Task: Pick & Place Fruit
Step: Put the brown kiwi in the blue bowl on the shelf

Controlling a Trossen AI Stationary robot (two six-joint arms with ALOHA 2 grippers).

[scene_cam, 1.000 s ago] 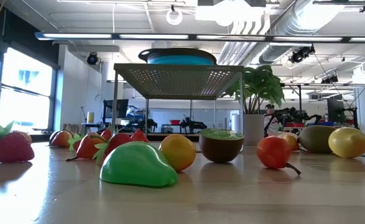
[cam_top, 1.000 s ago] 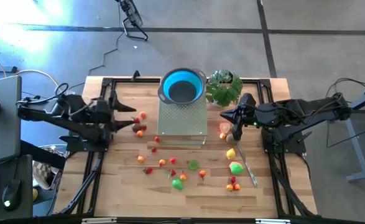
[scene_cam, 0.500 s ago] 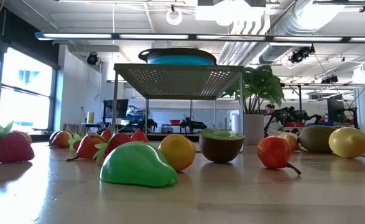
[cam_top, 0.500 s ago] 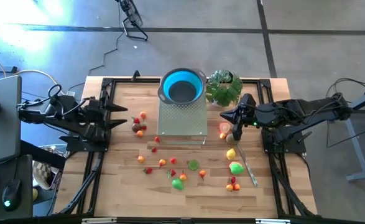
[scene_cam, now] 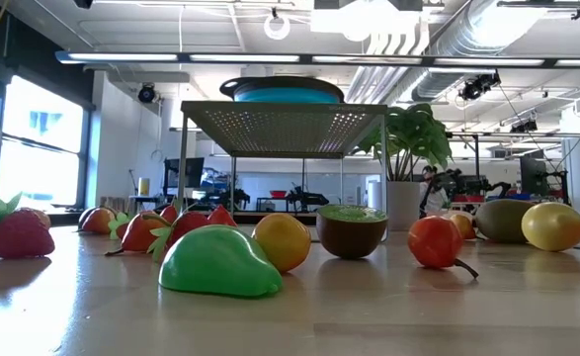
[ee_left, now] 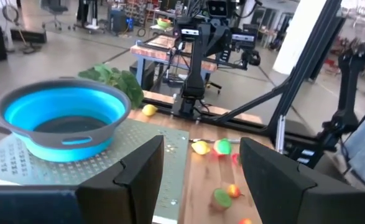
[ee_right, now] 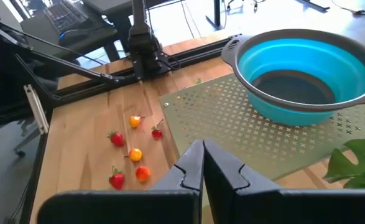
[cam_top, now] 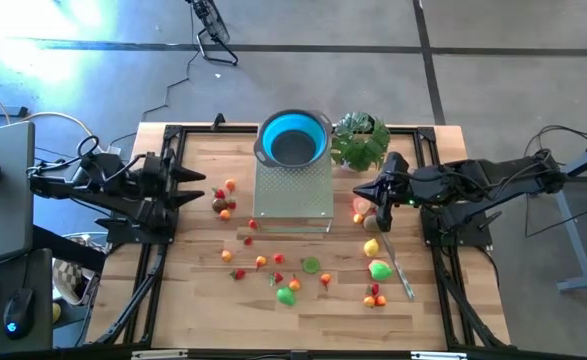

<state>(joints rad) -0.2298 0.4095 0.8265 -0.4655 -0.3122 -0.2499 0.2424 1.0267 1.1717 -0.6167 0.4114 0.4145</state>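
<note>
The fruit (cam_top: 285, 296) lies scattered over the middle and near part of the table (cam_top: 193, 300), none held, and the blue bowl (cam_top: 293, 138) on its perforated stand (cam_top: 293, 190) at the far middle looks empty. The right pincer (cam_top: 361, 188), pressed together and holding nothing, hangs just far of the right-hand cluster, nearer to fruit than the left pincer (cam_top: 201, 185), which waits spread at the left edge, a few fruits to its right.

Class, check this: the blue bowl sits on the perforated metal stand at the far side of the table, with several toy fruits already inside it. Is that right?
Not quite. The blue bowl does sit on the perforated metal stand at the table's far side, but it is empty: the right wrist view looks straight into it and shows only its dark bottom. The toy fruits all lie on the wooden table.
</note>
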